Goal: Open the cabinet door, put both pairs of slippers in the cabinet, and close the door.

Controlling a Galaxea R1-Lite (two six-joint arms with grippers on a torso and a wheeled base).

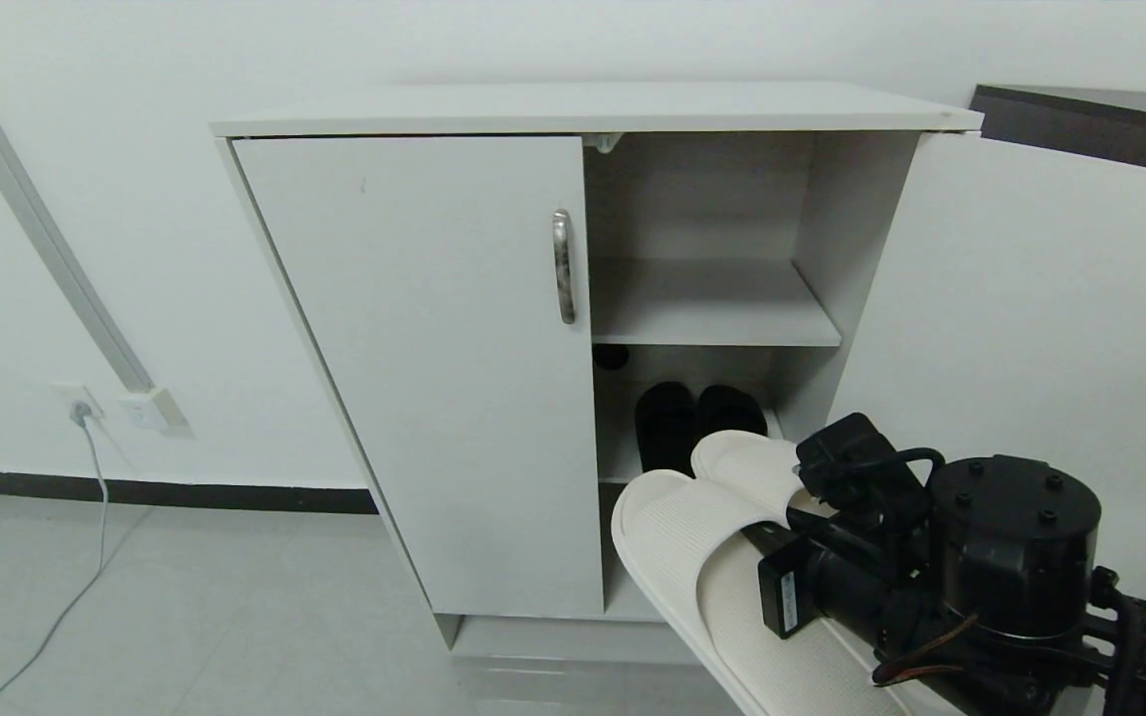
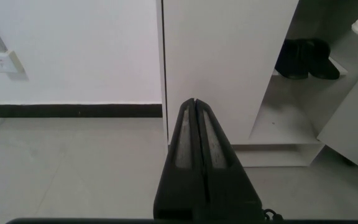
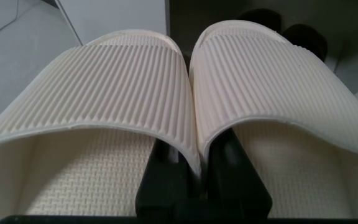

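- You had a wall outlet at the far left, low on the wall. A grey cable dropped from it to the floor.
- Your left gripper was closed, its fingers pressed flat together with nothing between them. It sat on the near side of the cabinet, above the floor, aimed at the lower part of the left door.
- The cabinet stood against the far wall. Its left door was shut, with a metal handle upright at that door's right edge.
- Right of the handle the compartment stood open, with two shelves across it.
- The black slippers sat side by side on the lower shelf, inside the cabinet.
- The white slippers were just near of the black pair, off the floor. They were side by side and touching each other, toes pointing into the opening.
- Your right gripper was clamped on the white slippers. It had one finger inside each slipper, pinching the two inner walls together under the ribbed straps.
- The right door was swung open toward you at the far right, with your right arm in front of it.
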